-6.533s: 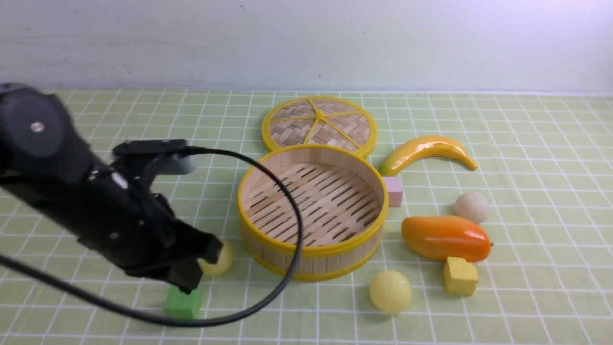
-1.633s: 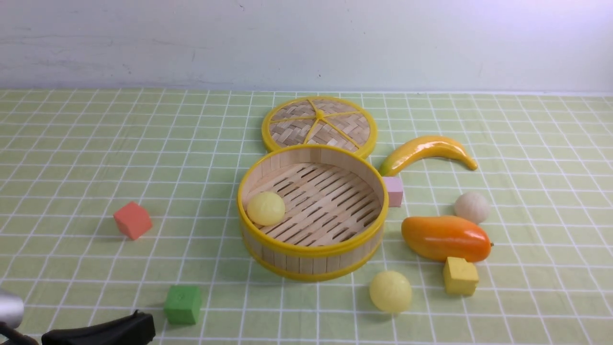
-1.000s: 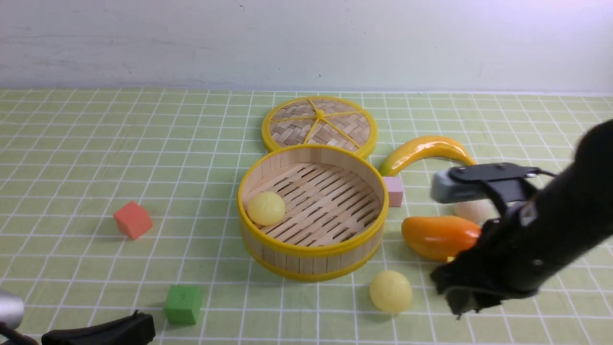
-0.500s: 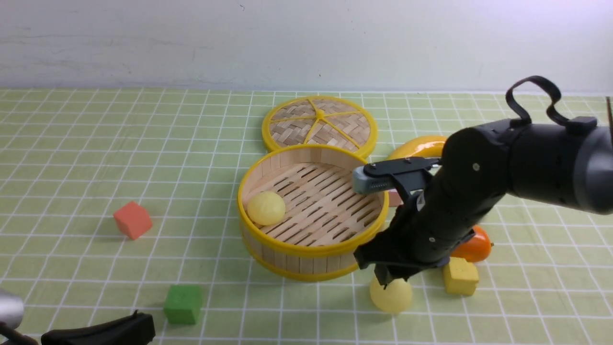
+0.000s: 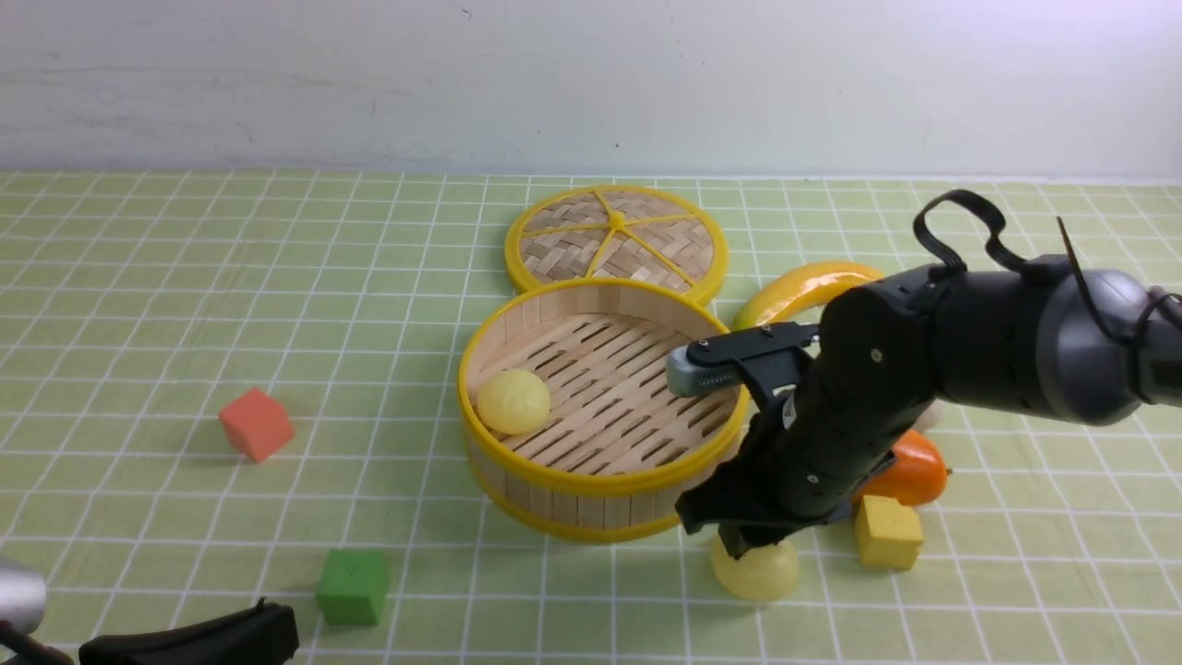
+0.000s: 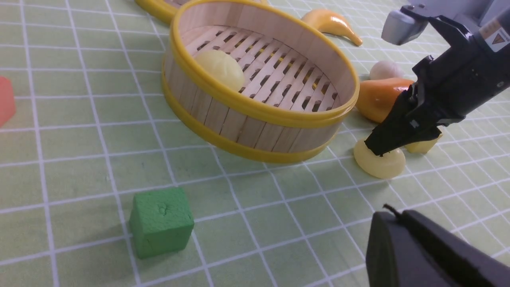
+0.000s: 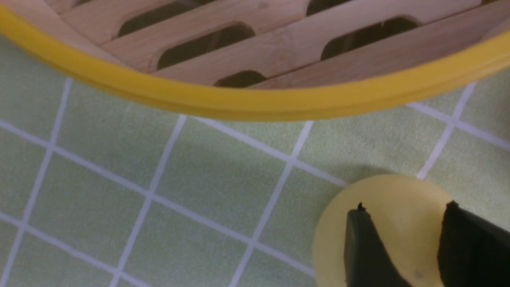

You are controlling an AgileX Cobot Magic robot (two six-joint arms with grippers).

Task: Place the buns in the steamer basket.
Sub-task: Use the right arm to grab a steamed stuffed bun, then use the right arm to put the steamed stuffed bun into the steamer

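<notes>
Three buns tracked. Front view: one bun (image 5: 512, 401) is seated in the basket (image 5: 600, 482) at its 9 o'clock; a second bun (image 5: 761, 576) is found on the cloth (image 5: 277, 277) at the basket's 5 o'clock, with the right gripper (image 5: 739, 547) at its top. Left wrist view: the white bun (image 6: 385, 70) is seen near the mango (image 6: 378, 99), outside the basket; left gripper (image 6: 414, 251) is almost shut. Right wrist view: right tips (image 7: 370, 255) are held slightly apart over the second bun, nothing clamped.
</notes>
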